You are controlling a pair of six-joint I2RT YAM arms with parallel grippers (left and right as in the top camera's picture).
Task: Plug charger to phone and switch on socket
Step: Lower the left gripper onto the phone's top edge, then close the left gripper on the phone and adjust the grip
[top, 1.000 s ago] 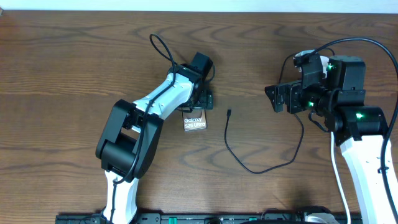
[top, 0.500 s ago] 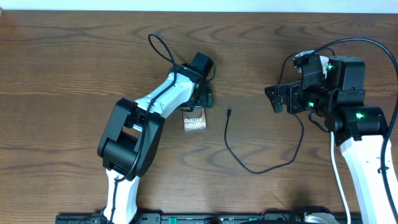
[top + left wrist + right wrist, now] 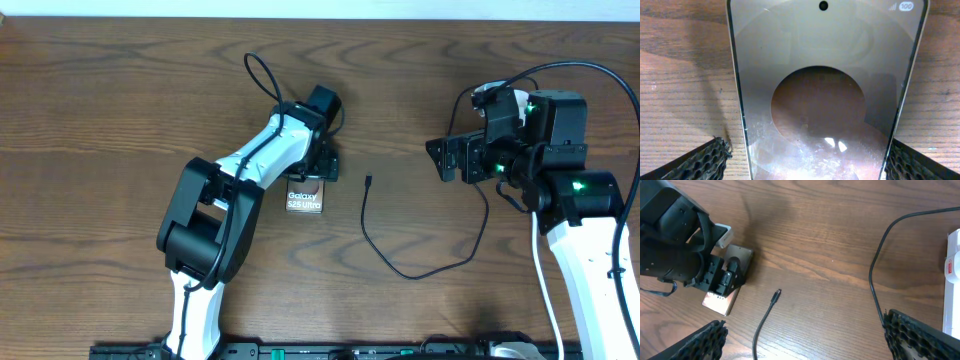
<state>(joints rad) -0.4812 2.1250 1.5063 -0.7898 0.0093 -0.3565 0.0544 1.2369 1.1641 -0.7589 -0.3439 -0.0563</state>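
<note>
One view, overhead, shows Galaxy lettering on the phone (image 3: 306, 197).

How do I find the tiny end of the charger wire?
Look at the middle of the wooden table, between the left arm and the right arm. Right of the phone lies a thin black charger. Its tiny tip is the loose end nearest the phone, much thinner than the arms' thick cables.
</note>
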